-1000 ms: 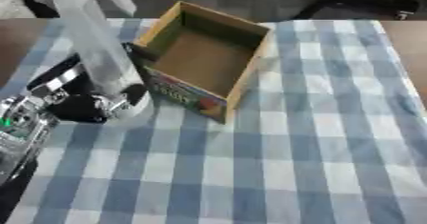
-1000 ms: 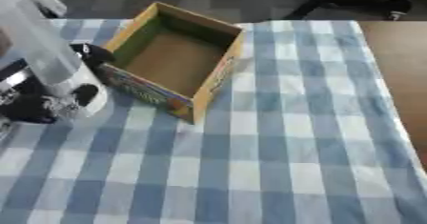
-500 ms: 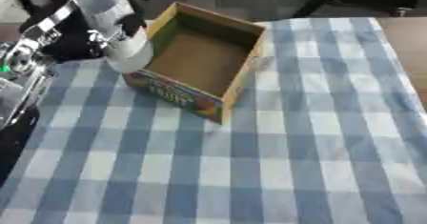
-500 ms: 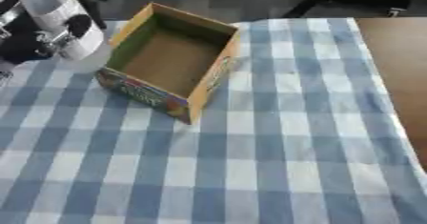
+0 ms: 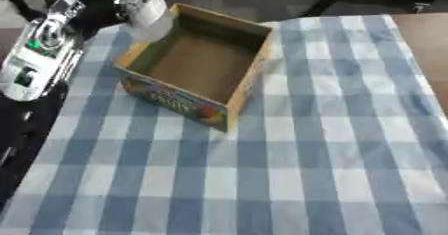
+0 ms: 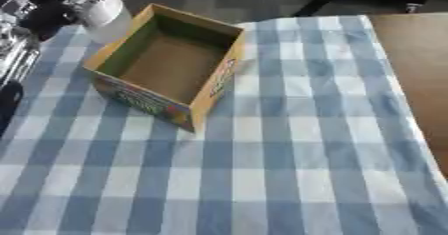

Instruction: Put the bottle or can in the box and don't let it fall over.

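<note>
The robot's left hand carried a clear bottle in the air just beside the far-left corner of the open cardboard box, which sat on a blue-checked tablecloth. The bottle's base hung above the box rim, its long axis leaning up and away from the box; the box's floor lay to its right and nearer. The hand's fingers appeared wrapped around the bottle. The right hand was out of view.
</note>
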Tool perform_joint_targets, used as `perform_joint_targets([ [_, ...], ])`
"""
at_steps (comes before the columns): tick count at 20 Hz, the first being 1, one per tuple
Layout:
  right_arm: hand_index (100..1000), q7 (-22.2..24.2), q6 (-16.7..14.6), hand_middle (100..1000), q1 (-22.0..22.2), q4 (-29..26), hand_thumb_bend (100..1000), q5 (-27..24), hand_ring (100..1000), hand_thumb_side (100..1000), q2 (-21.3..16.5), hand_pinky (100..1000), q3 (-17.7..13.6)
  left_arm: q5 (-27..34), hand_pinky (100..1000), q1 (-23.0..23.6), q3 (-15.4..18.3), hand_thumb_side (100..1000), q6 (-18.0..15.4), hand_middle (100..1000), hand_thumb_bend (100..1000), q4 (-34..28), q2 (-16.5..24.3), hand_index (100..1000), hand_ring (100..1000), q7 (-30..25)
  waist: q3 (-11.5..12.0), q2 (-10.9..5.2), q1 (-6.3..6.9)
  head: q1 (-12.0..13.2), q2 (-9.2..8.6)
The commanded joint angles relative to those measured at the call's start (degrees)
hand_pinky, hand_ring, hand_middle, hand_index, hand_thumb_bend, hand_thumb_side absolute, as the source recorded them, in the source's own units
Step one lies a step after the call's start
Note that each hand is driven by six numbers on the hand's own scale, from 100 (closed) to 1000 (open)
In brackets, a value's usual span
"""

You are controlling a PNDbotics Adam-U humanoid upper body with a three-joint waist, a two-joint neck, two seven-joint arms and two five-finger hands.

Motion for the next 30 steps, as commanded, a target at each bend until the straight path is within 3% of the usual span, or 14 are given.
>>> perform_joint_targets([
  [1, 1000, 0.37, -0.13, 1000, -0.45, -0.35, 100, 0.28, 988, 735, -1.32, 848, -0.03, -1.61, 1000, -2.57, 0.62, 485, -0.52, 795, 100, 2.26, -0.23, 240, 630, 1.31, -0.48, -0.62, -0.06, 0.68, -1.35],
  [6, 1000, 0.63, -0.12, 1000, -0.93, -0.3, 100, 0.44, 988, 739, -0.98, 848, 0.16, -3.63, 1000, -4.42, 0.46, 490, -1.0, 800, 100, 6.04, -2.19, 244, 631, 2.46, -1.52, 0.1, 0.03, 1.09, -2.0],
  [9, 1000, 0.72, -0.02, 1000, -1.11, -0.21, 100, 0.6, 988, 732, -0.71, 848, 0.19, -4.58, 1000, -4.78, 0.37, 442, -1.42, 808, 100, 7.3, -2.87, 265, 639, 2.99, -1.76, 0.46, 0.09, 1.16, -2.12],
  [10, 1000, 0.72, 0.03, 1000, -1.16, -0.18, 100, 0.66, 988, 743, -0.64, 848, 0.18, -4.7, 1000, -4.79, 0.3, 362, -1.59, 830, 100, 7.5, -2.98, 349, 653, 2.99, -1.77, 0.56, 0.12, 1.15, -2.08],
  [11, 1000, 0.72, 0.07, 1000, -1.21, -0.16, 100, 0.71, 988, 743, -0.58, 848, 0.17, -4.67, 1000, -4.75, 0.2, 190, -1.88, 865, 100, 7.56, -3.03, 480, 686, 2.78, -1.77, 0.63, 0.15, 1.13, -2.03],
  [12, 1000, 0.69, 0.11, 1000, -1.25, -0.15, 100, 0.75, 988, 744, -0.54, 848, 0.14, -4.87, 1000, -4.65, 0.0, 100, -2.29, 888, 100, 7.49, -2.94, 562, 711, 2.2, -1.75, 0.69, 0.19, 1.09, -1.99],
  [13, 1000, 0.66, 0.16, 1000, -1.28, -0.14, 100, 0.77, 988, 744, -0.52, 848, 0.12, -5.38, 1000, -4.52, -0.17, 100, -2.81, 905, 100, 7.39, -2.83, 634, 730, 1.33, -1.73, 0.72, 0.22, 1.05, -1.92],
  [14, 1000, 0.63, 0.2, 1000, -1.3, -0.14, 100, 0.79, 987, 744, -0.51, 847, 0.11, -6.2, 1000, -4.35, -0.35, 100, -3.5, 959, 100, 7.31, -2.67, 850, 776, 0.17, -1.69, 0.72, 0.25, 1.0, -1.86],
  [15, 1000, 0.61, 0.23, 1000, -1.3, -0.14, 100, 0.79, 987, 744, -0.5, 847, 0.09, -7.15, 1000, -4.19, -0.39, 146, -4.36, 965, 144, 7.28, -2.52, 884, 782, -0.98, -1.64, 0.7, 0.26, 0.93, -1.81],
  [16, 1000, 0.57, 0.27, 1000, -1.25, -0.13, 100, 0.77, 987, 749, -0.48, 847, 0.06, -8.36, 1000, -3.95, -0.38, 303, -5.34, 979, 315, 7.3, -2.3, 959, 799, -2.03, -1.57, 0.65, 0.27, 0.83, -1.71],
  [18, 1000, 0.47, 0.32, 1000, -1.08, -0.12, 100, 0.75, 987, 745, -0.46, 847, -0.03, -10.8, 1000, -3.33, -0.31, 405, -7.24, 979, 400, 7.49, -1.96, 983, 807, -3.71, -1.39, 0.49, 0.25, 0.66, -1.52],
  [20, 1000, 0.3, 0.36, 1000, -0.85, -0.11, 100, 0.68, 987, 745, -0.47, 847, -0.15, -12.69, 1000, -2.68, -0.18, 449, -8.57, 978, 421, 7.82, -1.66, 991, 809, -4.78, -1.14, 0.26, 0.17, 0.51, -1.32],
  [30, 1000, 0.12, 0.42, 1000, 0.05, -0.07, 100, -0.04, 986, 738, -0.74, 847, -0.22, -12.59, 1000, -0.71, 0.72, 468, -8.46, 970, 374, 8.54, -0.91, 980, 802, -5.22, -0.09, -1.17, -0.62, 0.15, -0.83],
])
